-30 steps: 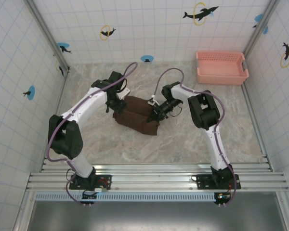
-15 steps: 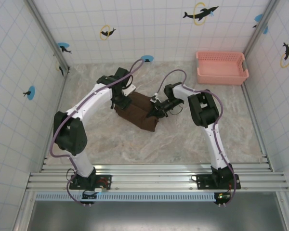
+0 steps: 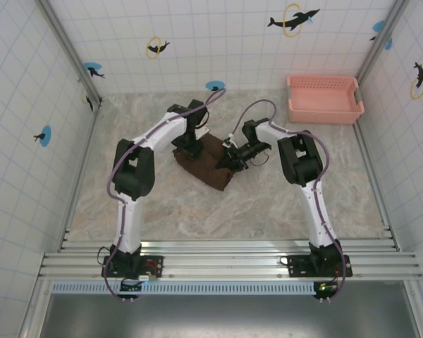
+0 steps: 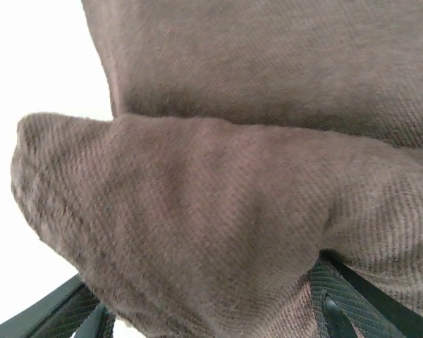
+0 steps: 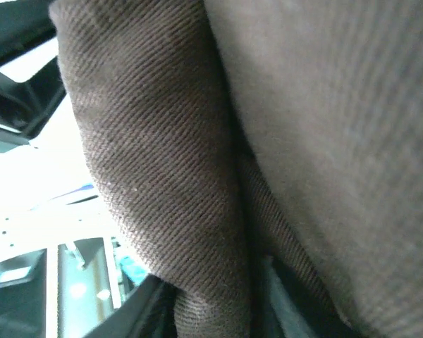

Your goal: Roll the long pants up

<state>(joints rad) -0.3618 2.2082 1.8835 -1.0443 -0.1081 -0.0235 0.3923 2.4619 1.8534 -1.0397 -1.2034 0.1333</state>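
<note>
The long pants (image 3: 210,167) lie as a dark brown bundle in the middle of the table. My left gripper (image 3: 191,146) is at the bundle's back left corner. In the left wrist view a thick fold of the pants (image 4: 197,211) fills the gap between its fingers (image 4: 342,299), which stand wide apart around it. My right gripper (image 3: 226,160) is at the bundle's right edge. In the right wrist view a fold of the pants (image 5: 169,162) hangs between its fingers (image 5: 137,310), with a dark gap on the fold's right side.
A pink basket (image 3: 323,111) stands at the back right corner. Tiled walls close in the table on three sides. The metal rail (image 3: 225,260) with both arm bases runs along the near edge.
The bundle has shifted toward the back and grown more compact. My left arm swung right and back with it. The right gripper's jaws have parted around their fold.
</note>
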